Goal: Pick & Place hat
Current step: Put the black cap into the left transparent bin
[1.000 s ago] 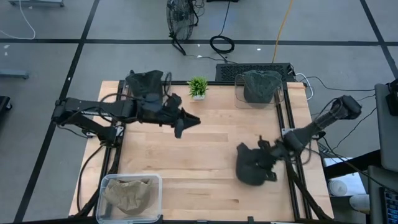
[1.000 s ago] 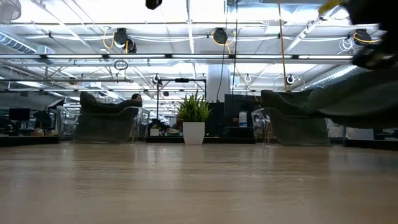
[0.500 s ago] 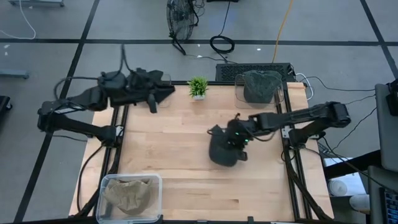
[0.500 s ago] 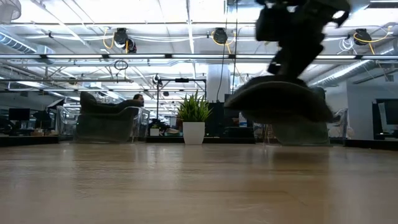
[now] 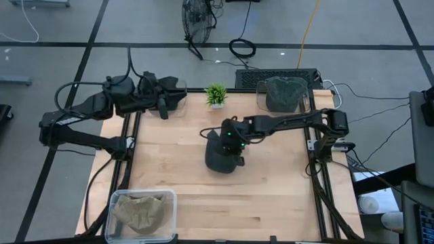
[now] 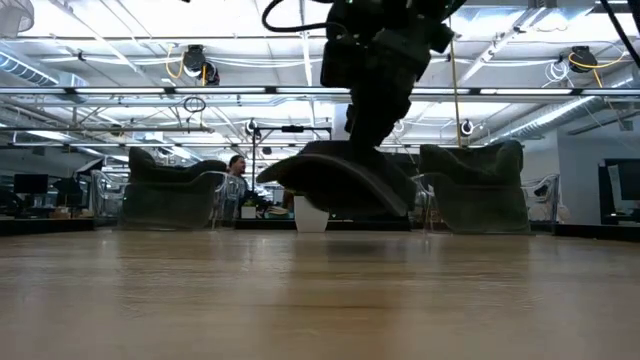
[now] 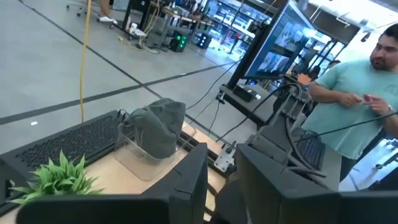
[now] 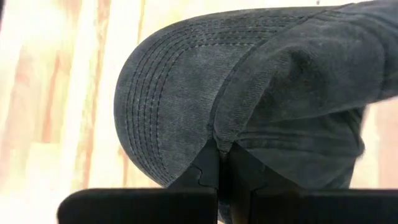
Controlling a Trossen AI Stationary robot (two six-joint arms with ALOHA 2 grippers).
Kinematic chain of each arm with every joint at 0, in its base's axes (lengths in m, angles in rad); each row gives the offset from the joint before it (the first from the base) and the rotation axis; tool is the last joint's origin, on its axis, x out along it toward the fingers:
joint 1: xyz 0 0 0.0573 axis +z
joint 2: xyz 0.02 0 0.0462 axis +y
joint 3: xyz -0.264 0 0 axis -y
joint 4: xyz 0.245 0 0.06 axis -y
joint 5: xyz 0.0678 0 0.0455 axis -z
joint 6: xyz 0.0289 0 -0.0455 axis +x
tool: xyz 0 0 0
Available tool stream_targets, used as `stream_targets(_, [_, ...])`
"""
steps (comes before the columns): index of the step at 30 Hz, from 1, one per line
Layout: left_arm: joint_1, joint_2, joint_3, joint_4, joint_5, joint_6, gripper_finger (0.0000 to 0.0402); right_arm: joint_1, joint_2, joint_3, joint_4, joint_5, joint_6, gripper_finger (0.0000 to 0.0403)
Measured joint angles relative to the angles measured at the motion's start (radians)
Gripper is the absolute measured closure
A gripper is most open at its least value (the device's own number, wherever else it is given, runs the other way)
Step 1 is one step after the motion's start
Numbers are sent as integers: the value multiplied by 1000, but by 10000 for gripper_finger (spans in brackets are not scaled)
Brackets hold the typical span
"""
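Note:
A dark grey cap (image 5: pixel 222 154) hangs from my right gripper (image 5: pixel 234 135) over the middle of the table. In the low view the cap (image 6: pixel 338 182) is clear of the wood, and the gripper (image 6: pixel 375 60) is above it. The right wrist view shows the stitched brim (image 8: pixel 165 93) and crown (image 8: pixel 298 81) just past the shut fingers. My left gripper (image 5: pixel 165 108) is open and holds nothing; it waits at the far left corner, by a clear bin holding a dark hat (image 5: pixel 166 88). My right gripper pinches the cap between its two fingers (image 8: pixel 208 174) at the seam where brim meets crown (image 8: pixel 219 138). It comes from above, pointing down. The cap hangs below the fingers, lifted clear of the table, with the brim tipped slightly down.
A clear bin with a grey-green hat (image 5: pixel 285 93) stands at the far right corner. A bin with a tan hat (image 5: pixel 139 210) is at the near left corner. A small potted plant (image 5: pixel 215 95) stands at the far edge. A person in a teal shirt (image 7: pixel 367 106) stands beyond the table.
My right gripper has swung from the table's right edge toward the left and the far side, carrying the cap from there to the middle of the table, clear of the wood. My left arm has drawn back from the middle to the far left corner.

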Motion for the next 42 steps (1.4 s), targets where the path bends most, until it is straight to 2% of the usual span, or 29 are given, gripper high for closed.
stream_targets(6, [0, 24, 0, -8, 0, -10, 309, -9, 19, 19, -6, 7, -115, 403])
stream_targets(9, [0, 47, 0, -22, -2, -10, 309, -5, 32, 19, -7, 46, -170, 395])
stream_targets(12, [0, 83, -1, -25, 17, -51, 309, -5, 33, 18, -3, 59, -181, 374])
stream_targets(20, [-4, 165, -1, -11, 149, -131, 309, -9, 30, 18, 30, 60, -182, 299])
stream_targets(24, [-16, 171, -1, -11, 157, -138, 309, -12, -1, 18, -70, 81, -141, 271])
stream_targets(28, [-35, 171, -1, -10, 169, -96, 309, -26, -79, 17, -202, 115, -103, 261])
stream_targets(32, [-47, 178, -1, -10, 221, -28, 309, -41, -203, 6, -252, 151, -47, 267])
stream_targets(37, [-76, 211, -1, -6, 156, 10, 309, -49, -364, -57, -225, 165, 121, 282])
stream_targets(42, [-111, 272, 0, 35, 165, 56, 309, -24, -483, -135, -173, 169, 287, 293])
